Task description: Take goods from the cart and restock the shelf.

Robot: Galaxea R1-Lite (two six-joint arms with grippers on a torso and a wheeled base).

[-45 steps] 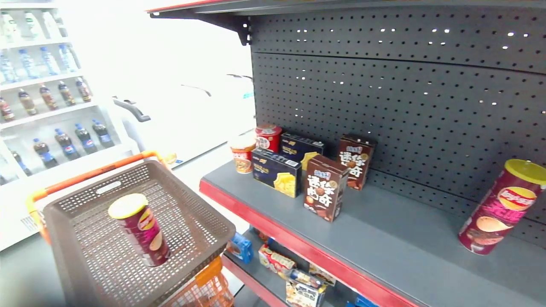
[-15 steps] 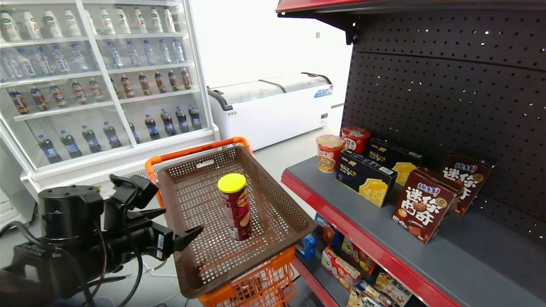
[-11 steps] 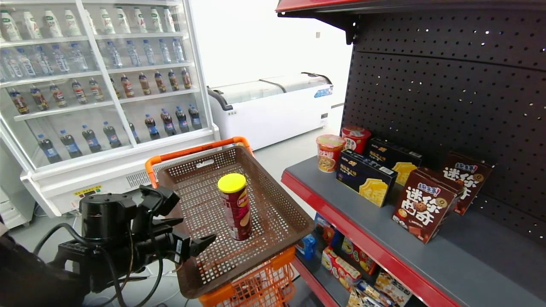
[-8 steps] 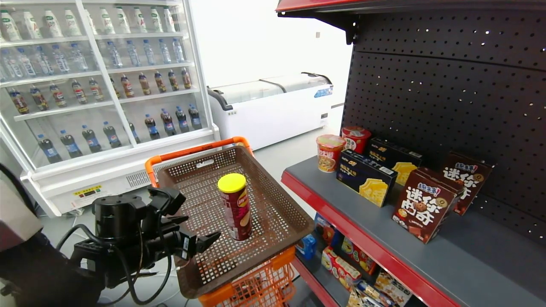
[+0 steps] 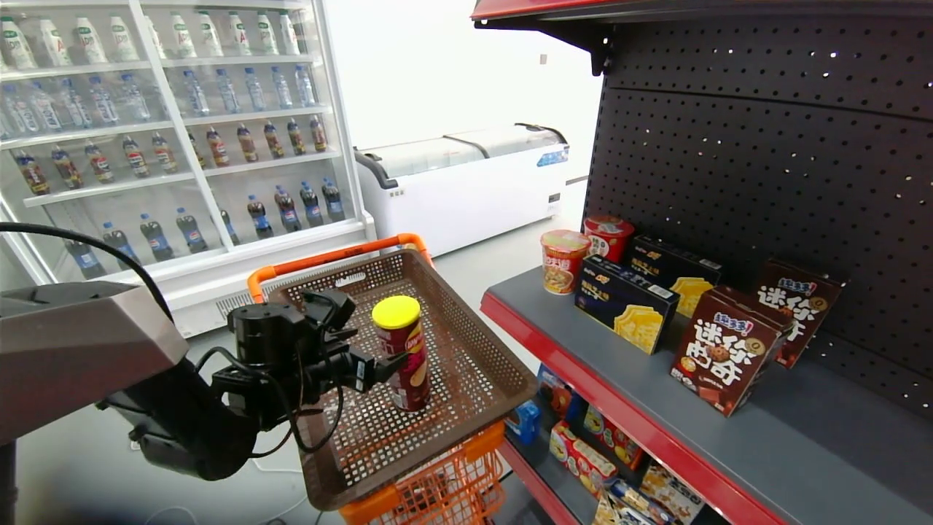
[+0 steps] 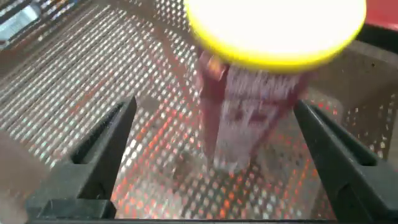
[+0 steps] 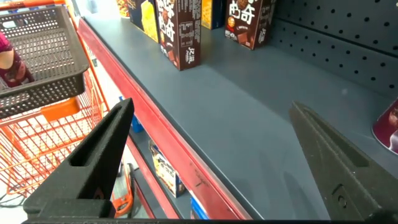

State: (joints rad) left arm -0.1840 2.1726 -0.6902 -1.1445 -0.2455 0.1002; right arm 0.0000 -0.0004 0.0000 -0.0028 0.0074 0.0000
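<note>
A maroon chips can [image 5: 404, 354] with a yellow lid stands upright in the brown basket [image 5: 477, 350] on top of the orange cart [image 5: 430, 496]. My left gripper [image 5: 379, 346] is over the basket, open, level with the can's upper half. In the left wrist view the can [image 6: 249, 124] stands between the spread fingers [image 6: 99, 158] of the left gripper [image 6: 214, 107], untouched. My right gripper [image 7: 212, 106] hangs open over the grey shelf board [image 7: 249, 118], holding nothing. A second can [image 7: 388, 127] shows at that board's edge.
The shelf [image 5: 656, 408] holds brown boxes [image 5: 725, 357], dark blue boxes [image 5: 627, 302] and cup noodles [image 5: 561, 259], with bare board to their right. Goods fill the lower shelf [image 5: 583, 452]. A drinks fridge [image 5: 168, 146] and a chest freezer [image 5: 466, 182] stand behind the cart.
The head camera has swung left since the oldest frame. Over the last second my left arm moved forward and right into the basket, bringing its open gripper up to the can.
</note>
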